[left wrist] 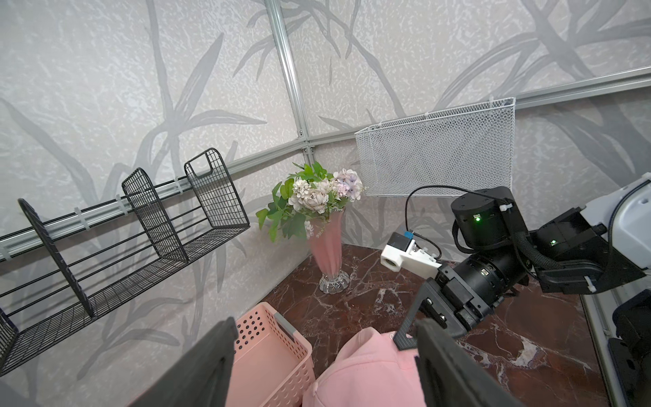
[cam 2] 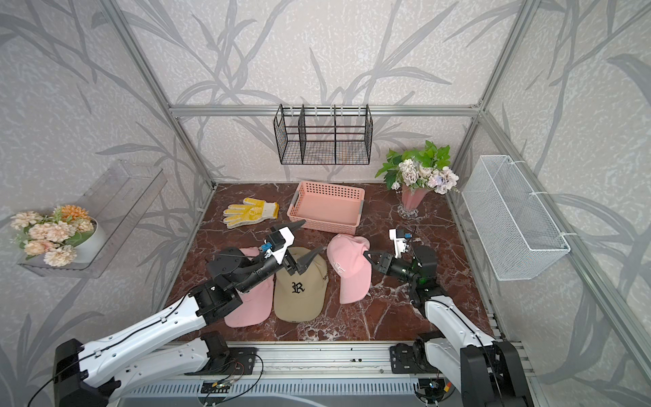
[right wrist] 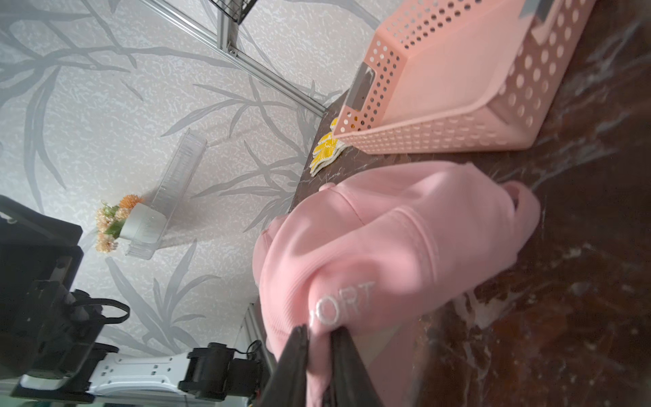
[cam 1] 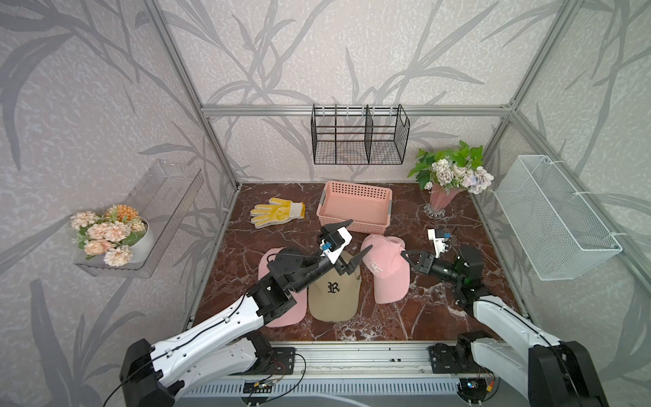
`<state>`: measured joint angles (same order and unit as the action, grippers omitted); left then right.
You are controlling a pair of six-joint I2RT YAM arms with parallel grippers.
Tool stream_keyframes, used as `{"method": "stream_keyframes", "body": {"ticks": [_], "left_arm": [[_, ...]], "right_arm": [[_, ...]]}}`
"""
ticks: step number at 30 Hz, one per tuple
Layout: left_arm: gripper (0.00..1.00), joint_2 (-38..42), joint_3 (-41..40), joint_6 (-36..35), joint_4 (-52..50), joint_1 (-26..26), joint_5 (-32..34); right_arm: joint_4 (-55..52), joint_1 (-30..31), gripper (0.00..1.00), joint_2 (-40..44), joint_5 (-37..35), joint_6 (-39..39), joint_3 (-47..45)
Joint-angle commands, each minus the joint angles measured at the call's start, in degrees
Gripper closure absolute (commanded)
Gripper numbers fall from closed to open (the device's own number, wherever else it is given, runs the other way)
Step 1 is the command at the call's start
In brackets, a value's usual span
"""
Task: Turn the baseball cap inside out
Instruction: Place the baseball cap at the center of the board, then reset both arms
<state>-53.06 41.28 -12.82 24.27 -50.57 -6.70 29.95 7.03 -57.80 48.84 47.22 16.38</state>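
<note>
Pink baseball cap (cam 1: 385, 271) lies on the counter (cam 1: 405, 317) right of centre, crown toward the back and brim toward the front edge. Outer face is up, white embroidery showing, and the crown is creased. The right end effector (cam 1: 407, 255) meets the cap's right side. In the right wrist view its fingers (right wrist: 299, 352) stand a narrow gap apart with a fold of the pink fabric between them, beside the white lettering. The left end effector (cam 1: 352, 241) hangs above the counter with its fingers spread wide, holding nothing, over the space between this cap and the beige cap (cam 1: 333, 292). The beige cap lies just left of the pink one, black letter on its front, brim toward the front edge. A second pink cap (cam 1: 294, 312) lies left of the beige one, largely covered by the left arm. A pink perforated basket (cam 1: 324, 211) stands just behind the caps. A yellow-dotted work glove (cam 1: 276, 211) lies flat to the basket's left. A pink vase of flowers (cam 1: 442, 201) stands upright at the back right corner.
</note>
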Motion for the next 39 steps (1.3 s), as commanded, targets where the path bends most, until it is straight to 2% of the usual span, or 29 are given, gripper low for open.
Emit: {"method": "stream_keyframes", "body": {"ticks": [1, 4, 7, 12, 15, 22, 25, 29, 31, 34, 39], "left_arm": [[0.17, 0.5, -0.8, 1.2, 0.8, 0.0, 1.1], [0.17, 0.2, -0.8, 1.2, 0.7, 0.0, 1.3], [0.17, 0.2, -0.9, 1.5, 0.9, 0.0, 2.0], [0.14, 0.0, -1.2, 3.9, 0.9, 0.0, 6.7], [0.13, -0.2, -1.5, 6.9, 1.0, 0.1, 13.5], [0.10, -1.3, -1.5, 16.1, -1.1, 2.5, 36.7], [0.09, -1.3, -1.6, 20.6, -3.3, 6.1, 43.6], [0.09, -0.3, -3.5, 27.4, -5.5, 14.2, 51.0], [0.08, 0.5, -5.7, 28.4, -4.9, 17.4, 55.4], [0.08, 1.5, -9.6, 26.9, -2.6, 22.4, 56.6], [0.06, 0.5, -16.7, 23.4, 3.7, 31.5, 51.5]], "right_arm": [[-8.3, 0.3, 0.67, 3.7, -2.1, -5.4, -0.2], [-16.6, 0.3, 0.58, 7.2, -6.7, -9.3, 0.3], [-22.2, 0.3, 0.55, 9.1, -10.6, -12.2, 1.3], [-28.0, 0.3, 0.44, 7.9, -14.6, -15.3, 3.4], [-30.6, 0.7, 0.39, 6.5, -17.2, -17.0, 5.0], [-38.9, 4.4, 0.25, 6.7, -28.8, -23.5, 11.4], [-41.7, 5.3, 0.24, 7.0, -35.6, -25.2, 13.7], [-41.0, 5.3, 0.23, 8.9, -49.6, -23.5, 14.1], [-39.4, 5.3, 0.22, 9.3, -55.7, -22.8, 13.7], [-36.1, 4.8, 0.20, 8.1, -63.0, -23.0, 12.9], [-29.1, -0.1, 0.18, 2.9, -65.7, -25.2, 11.7]]}}
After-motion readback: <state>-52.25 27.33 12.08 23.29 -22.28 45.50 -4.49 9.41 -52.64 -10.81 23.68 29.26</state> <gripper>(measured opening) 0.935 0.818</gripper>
